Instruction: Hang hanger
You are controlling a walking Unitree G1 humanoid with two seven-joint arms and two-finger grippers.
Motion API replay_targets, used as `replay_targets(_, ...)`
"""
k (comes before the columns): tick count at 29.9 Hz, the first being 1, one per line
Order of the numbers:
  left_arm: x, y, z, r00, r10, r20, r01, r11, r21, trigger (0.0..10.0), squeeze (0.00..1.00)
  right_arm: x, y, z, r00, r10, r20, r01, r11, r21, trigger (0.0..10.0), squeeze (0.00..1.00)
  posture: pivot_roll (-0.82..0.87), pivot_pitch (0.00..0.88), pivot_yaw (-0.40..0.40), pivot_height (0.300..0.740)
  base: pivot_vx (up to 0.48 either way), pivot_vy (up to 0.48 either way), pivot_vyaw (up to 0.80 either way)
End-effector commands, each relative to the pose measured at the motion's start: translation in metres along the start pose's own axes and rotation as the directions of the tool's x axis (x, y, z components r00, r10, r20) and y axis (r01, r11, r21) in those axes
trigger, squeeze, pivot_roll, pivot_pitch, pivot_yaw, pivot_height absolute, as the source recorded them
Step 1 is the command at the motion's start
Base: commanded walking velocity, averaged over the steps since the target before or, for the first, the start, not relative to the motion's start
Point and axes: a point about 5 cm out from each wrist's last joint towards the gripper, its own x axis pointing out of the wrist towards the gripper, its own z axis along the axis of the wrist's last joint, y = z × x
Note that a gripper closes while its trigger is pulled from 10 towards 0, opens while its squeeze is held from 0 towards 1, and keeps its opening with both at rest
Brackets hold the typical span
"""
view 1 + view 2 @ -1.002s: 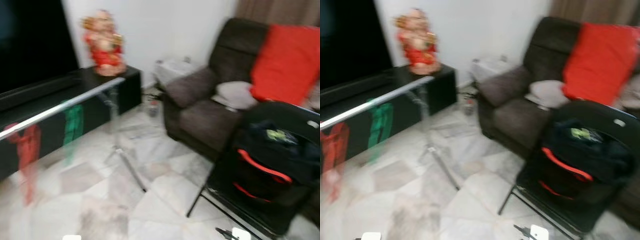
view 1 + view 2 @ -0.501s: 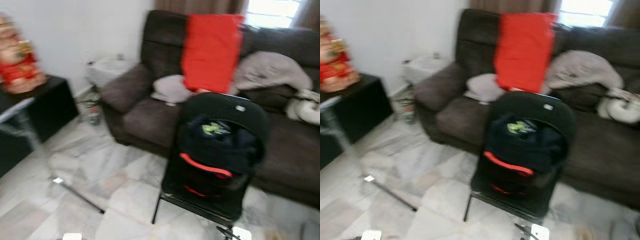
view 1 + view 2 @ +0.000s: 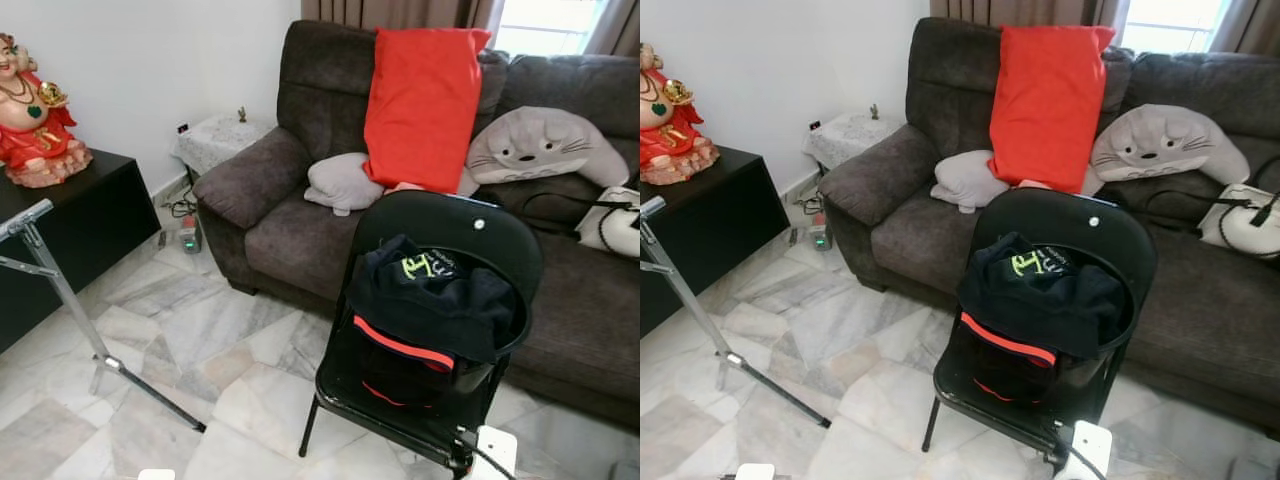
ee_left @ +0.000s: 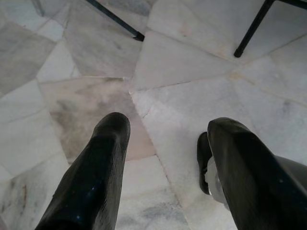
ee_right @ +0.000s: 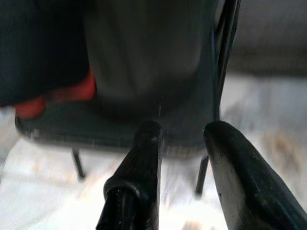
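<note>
Right wrist view: right tool [image 5: 180, 132] fingers apart, empty, black folding chair [image 3: 455, 235] w/ dark clothes [image 3: 430, 290] just ahead; left tool [image 4: 165, 132] apart over marble floor [image 4: 86, 100]; hanger can't be made out.

Floor [image 3: 250, 350]: polished marble tiles, grey-white veined, glossy. Sofa [image 3: 290, 215]: dark brown matt cloth, w/ a soft short nap. Red cushion [image 3: 425, 105]: smooth matt fabric. Folding chair [image 3: 470, 245]: black plastic, slight sheen (legs thin black metal). Rack pole [image 3: 60, 285]: bare silver metal. Black cabinet [image 3: 70, 235]: smooth, semi-gloss.
</note>
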Motion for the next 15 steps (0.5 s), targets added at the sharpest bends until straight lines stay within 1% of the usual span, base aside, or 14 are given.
replay_targets(1,-0.002,0.002,-0.007,1.0,0.011,-0.024,-0.011,1.0,-0.005,10.0,0.0,-0.001,-0.003,0.007,0.997,-0.01,0.073,0.01,1.0,-0.002,10.0,0.0,0.05,0.0,0.002,0.74,0.0,0.0,0.0)
replay_targets(4,-0.003,0.003,-0.009,0.999,0.012,-0.034,-0.012,1.0,-0.004,10.0,0.0,-0.004,-0.01,0.005,0.996,-0.04,0.085,0.034,0.996,0.077,10.0,0.0,0.03,0.0,-0.003,0.74,0.0,0.0,0.0)
replay_targets(5,-0.003,0.003,-0.009,0.999,0.012,-0.034,-0.012,1.0,-0.004,10.0,0.0,-0.004,-0.01,0.005,0.996,-0.04,0.085,0.034,0.996,0.077,10.0,0.0,0.03,0.0,-0.003,0.74,0.0,0.0,0.0)
replay_targets(6,-0.003,0.003,-0.01,0.999,0.01,-0.039,-0.01,1.0,-0.001,10.0,0.0,-0.008,-0.01,0.004,0.993,-0.01,0.121,0.005,0.999,0.041,10.0,0.0,0.03,0.0,-0.01,0.74,0.0,0.0,0.0)
replay_targets(7,-0.004,0.003,-0.011,0.999,0.009,-0.041,-0.009,1.0,-0.002,10.0,0.0,-0.015,-0.007,0.006,0.981,0.051,0.185,-0.042,0.998,-0.056,10.0,0.0,0.04,0.0,-0.015,0.74,0.0,0.0,0.0)
replay_targets(9,-0.004,0.003,-0.012,0.999,0.009,-0.042,-0.01,1.0,-0.003,10.0,0.0,-0.021,-0.004,0.008,0.967,0.098,0.236,-0.067,0.989,-0.135,10.0,0.0,0.04,0.0,-0.019,0.74,0.0,0.0,0.0)
replay_targets(10,-0.004,0.003,-0.012,0.999,0.01,-0.043,-0.011,1.0,-0.002,10.0,0.0,-0.028,-0.003,0.012,0.95,0.126,0.287,-0.072,0.979,-0.191,10.0,0.0,0.04,0.0,-0.019,0.74,0.0,0.0,0.0)
replay_targets(12,-0.004,0.003,-0.013,0.999,0.011,-0.044,-0.011,1.0,-0.002,10.0,0.0,-0.034,-0.005,0.019,0.933,0.124,0.338,-0.054,0.976,-0.209,10.0,0.0,0.03,0.0,-0.02,0.74,0.0,0.0,0.0)
replay_targets(14,-0.004,0.004,-0.013,0.999,0.012,-0.047,-0.012,1.0,0.0,10.0,0.0,-0.041,-0.008,0.035,0.906,0.116,0.407,-0.014,0.969,-0.245,10.0,0.0,0.03,0.0,-0.02,0.74,0.0,0.0,0.0)
replay_targets(15,-0.005,0.005,-0.015,0.999,0.014,-0.052,-0.014,1.0,0.002,10.0,0.0,-0.046,-0.009,0.051,0.878,0.108,0.466,0.022,0.964,-0.264,10.0,0.0,0.03,0.0,-0.019,0.74,0.0,0.0,0.0)
